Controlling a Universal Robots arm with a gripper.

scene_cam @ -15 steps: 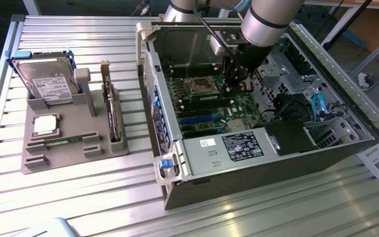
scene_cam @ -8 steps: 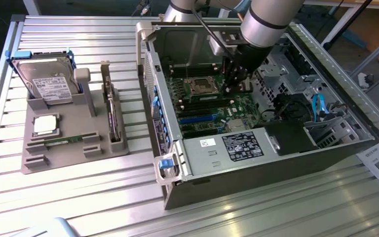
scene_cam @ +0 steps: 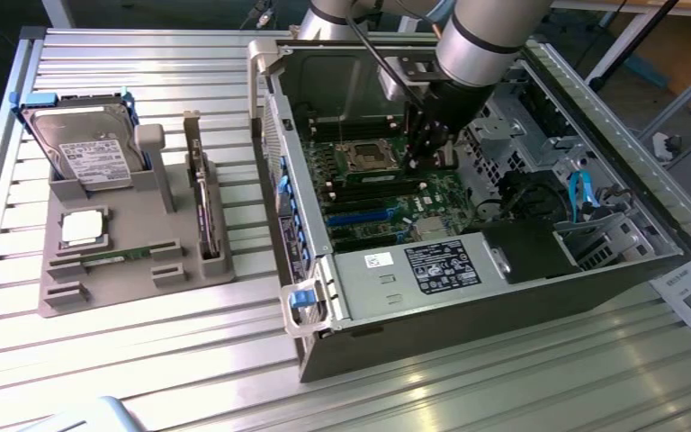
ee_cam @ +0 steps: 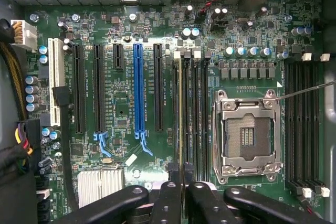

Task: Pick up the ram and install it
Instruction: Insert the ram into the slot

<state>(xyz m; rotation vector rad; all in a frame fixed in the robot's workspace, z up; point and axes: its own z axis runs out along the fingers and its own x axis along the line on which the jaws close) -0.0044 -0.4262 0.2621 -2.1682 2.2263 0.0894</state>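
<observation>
Nearest the lens: the hand (ee_cam: 181, 184), black fingers (ee_cam: 167, 198) drawn almost together, pinching the ram (ee_cam: 180, 119) by its near end. Grips it edge-on, so shows as little more than a thin pale line running away from the fingertips. Stands in the first memory slot of the bank just beside the processor socket (ee_cam: 245, 137), on the side toward the expansion slots. Cannot tell whether fully seated or merely resting in the slot's mouth, nor how the end latches stand.

Step in hand, by judgement: the install itself, with pick-up done and the stick at its slot. Calls for the stick square along the slot, notch matched, and even downward pressure along its length rather than at the held end alone. Risks tilting or binding otherwise.

Outward across the motherboard (ee_cam: 126, 145): one processor socket, empty. Two banks of memory slots, one on each side of it, seemingly four slots apiece. One blue expansion slot (ee_cam: 138, 90), one white (ee_cam: 52, 80), three long black, one short black. One finned silver heatsink (ee_cam: 100, 184).

Further out, in the exterior view: one arm (scene_cam: 478, 40) reaching down into one open computer case (scene_cam: 466, 315) on the bench (scene_cam: 141, 369). Beside the case, toward the exterior view's left, one grey holder (scene_cam: 130, 220) carrying one hard drive (scene_cam: 82, 148) upright, one square silver processor (scene_cam: 84, 227) lying flat, one dark board (scene_cam: 208, 216) on edge, and one narrow green strip (scene_cam: 118, 259) lying flat, possibly a second stick.
</observation>
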